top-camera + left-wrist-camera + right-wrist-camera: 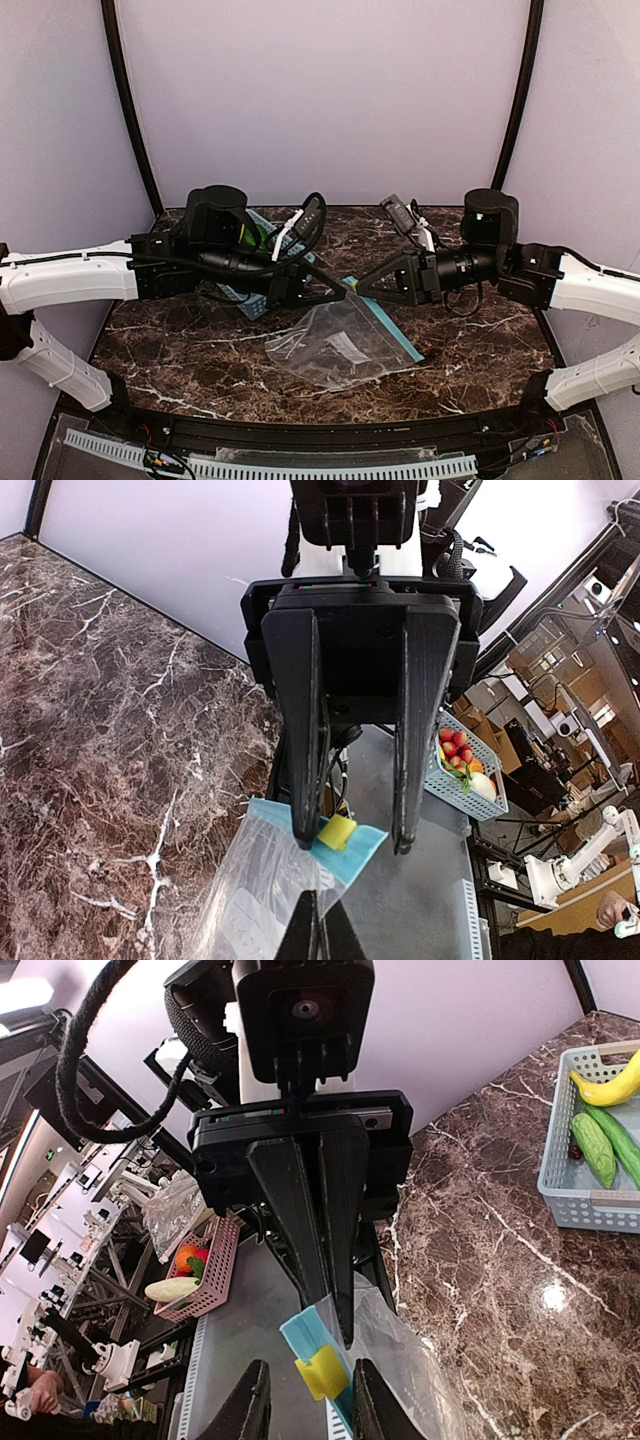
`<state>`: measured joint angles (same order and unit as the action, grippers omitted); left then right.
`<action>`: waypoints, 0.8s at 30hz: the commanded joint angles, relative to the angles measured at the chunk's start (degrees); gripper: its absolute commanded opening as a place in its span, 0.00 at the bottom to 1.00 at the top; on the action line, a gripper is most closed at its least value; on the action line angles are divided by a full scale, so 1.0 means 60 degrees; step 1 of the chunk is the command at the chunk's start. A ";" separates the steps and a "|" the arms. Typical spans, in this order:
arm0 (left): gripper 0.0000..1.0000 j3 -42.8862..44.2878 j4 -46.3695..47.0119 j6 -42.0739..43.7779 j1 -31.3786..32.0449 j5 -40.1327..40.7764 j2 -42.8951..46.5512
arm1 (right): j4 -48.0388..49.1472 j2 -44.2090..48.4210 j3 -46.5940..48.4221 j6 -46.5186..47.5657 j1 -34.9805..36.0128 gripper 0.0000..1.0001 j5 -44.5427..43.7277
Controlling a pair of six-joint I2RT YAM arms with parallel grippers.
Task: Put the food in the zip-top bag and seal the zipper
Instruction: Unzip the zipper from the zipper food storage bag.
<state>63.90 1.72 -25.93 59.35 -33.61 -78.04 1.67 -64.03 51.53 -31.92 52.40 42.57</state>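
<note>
Two grippers meet tip to tip at the far corner of the zip-top bag (335, 345), where the zipper (390, 325) begins. The left gripper (340, 290) is clamped tight on that corner, its fingers together on the light-blue strip. The right gripper (360, 287) faces it with jaws partly apart, straddling a small yellow slider (322, 1372). From the left wrist view, one finger touches the slider and the other stands clear of it.

A white label patch (347, 346) shows through the clear plastic just below the two grippers, its print too small to read. The rest of the bag trails from the fingertips toward the table's front rim, lying crinkled on the dark marble table (170, 340). The zipper runs along the bag's edge on the right gripper's side.

The food sits apart from the bag, back of the left gripper by its wrist. A banana (608, 1085) and two cucumber-like pieces (594, 1147) lie in a light-blue basket (560, 1175).

Marble stretches outward from each gripper to the table's side edges, and between the bag and the front rim. Pale purple walls (320, 100) close off the far side.
</note>
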 commanded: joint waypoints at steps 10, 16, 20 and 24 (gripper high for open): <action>0.01 -0.0146 0.0153 -0.0043 0.0005 -0.0199 0.0215 | 0.0075 -0.0077 0.0069 0.0103 0.0056 0.24 -0.0195; 0.01 -0.0176 0.0161 -0.0050 0.0005 -0.0229 0.0237 | 0.0018 -0.0010 0.0112 0.0117 0.0055 0.11 -0.0403; 0.01 -0.0216 0.0188 -0.0091 -0.0003 -0.0206 0.0273 | -0.0051 0.0033 0.0100 0.0108 0.0055 0.04 -0.0480; 0.01 -0.0306 0.0253 -0.0167 0.0003 -0.0134 0.0389 | -0.0094 0.0063 0.0055 0.0104 0.0055 0.02 -0.0580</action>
<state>63.35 1.78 -26.22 59.35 -34.02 -77.97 0.84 -64.14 51.53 -31.73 52.42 40.21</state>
